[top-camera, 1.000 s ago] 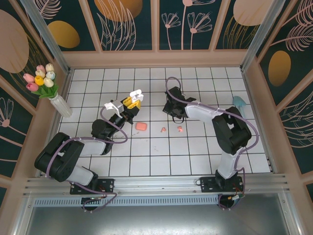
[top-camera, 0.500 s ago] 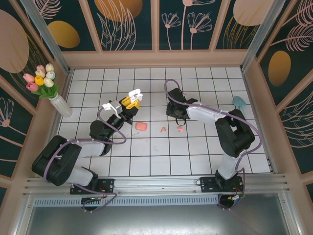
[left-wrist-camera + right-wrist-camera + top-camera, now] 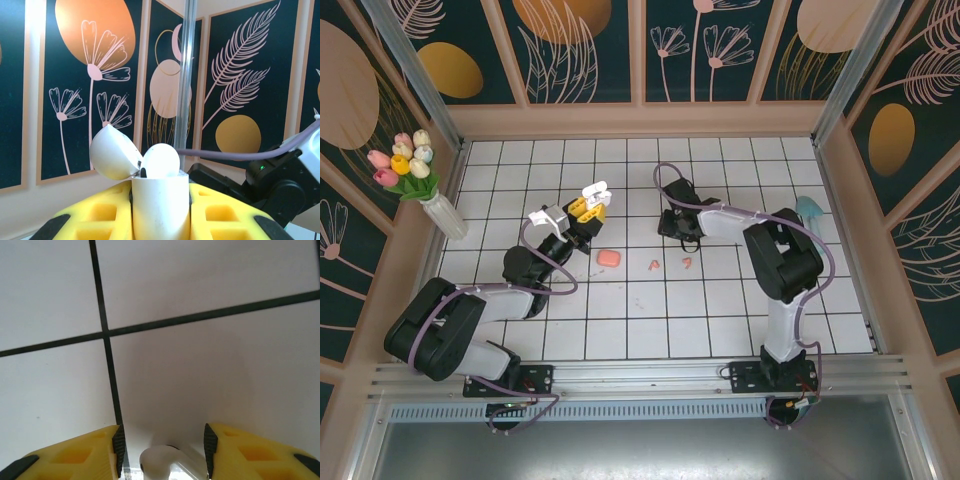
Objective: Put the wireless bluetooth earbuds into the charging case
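Observation:
My left gripper [image 3: 588, 205] is raised off the tiles and shut on the white charging case [image 3: 160, 205]. The case stands upright between the yellow fingers [image 3: 87, 220] with its lid [image 3: 112, 152] flipped open to the left. A rounded white earbud head [image 3: 161, 160] sticks up from its mouth. My right gripper [image 3: 676, 224] points down at the floor, jaws open. Between them a white earbud [image 3: 161, 460] lies on the tile, with a gap on each side. Two salmon-pink earbuds [image 3: 654, 265] [image 3: 688, 263] lie on the tiles nearer the arms.
A salmon-pink closed case [image 3: 609, 257] lies between the two arms. A vase of tulips [image 3: 438, 205] stands at the left wall and a teal object [image 3: 810, 208] at the right wall. Patterned walls enclose the tiled floor [image 3: 620, 330].
The right gripper's jaws have opened from shut, and that arm's elbow has swung back and to the left. The left arm lifted slightly early on and has held still since.

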Controlling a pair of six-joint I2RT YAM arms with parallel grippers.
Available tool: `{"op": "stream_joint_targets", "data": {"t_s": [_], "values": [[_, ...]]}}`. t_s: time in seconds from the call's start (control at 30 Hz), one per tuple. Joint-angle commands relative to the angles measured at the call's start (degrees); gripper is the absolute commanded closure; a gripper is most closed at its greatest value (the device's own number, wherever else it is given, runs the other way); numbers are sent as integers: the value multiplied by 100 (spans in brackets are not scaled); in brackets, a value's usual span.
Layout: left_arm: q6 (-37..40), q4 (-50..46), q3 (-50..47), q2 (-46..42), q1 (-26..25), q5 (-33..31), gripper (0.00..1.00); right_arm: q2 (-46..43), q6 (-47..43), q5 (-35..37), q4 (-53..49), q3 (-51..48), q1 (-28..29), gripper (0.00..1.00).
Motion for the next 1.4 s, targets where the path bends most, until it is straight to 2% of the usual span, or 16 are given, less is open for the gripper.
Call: {"op": "stream_joint_targets", "data": {"t_s": [0.0,0.53,0.73,0.87,0.93,1.13,1.23,1.37], "values": [[59,516,-9,-112,-16,42,100,105,-29,-349,219,125,0,51],[-32,620,36,-19,-17,42,100,-480,448,-707,423,-647,40,51],[-57,644,36,-19,-18,42,100,-597,482,21,-84,-415,115,48],[-48,647,36,-20,-18,42,100,-501,-17,353,-523,16,226,43],[-48,645,32,-19,-18,42,100,-397,-550,435,-739,284,275,42],[-42,641,27,-35,-16,42,100,-326,-2376,-57,-941,591,290,42],[-42,646,35,-28,-18,42,100,-143,-2767,-85,-1214,837,268,42],[-39,634,57,-32,-18,38,100,125,-2838,99,-1480,1092,273,42]]}}
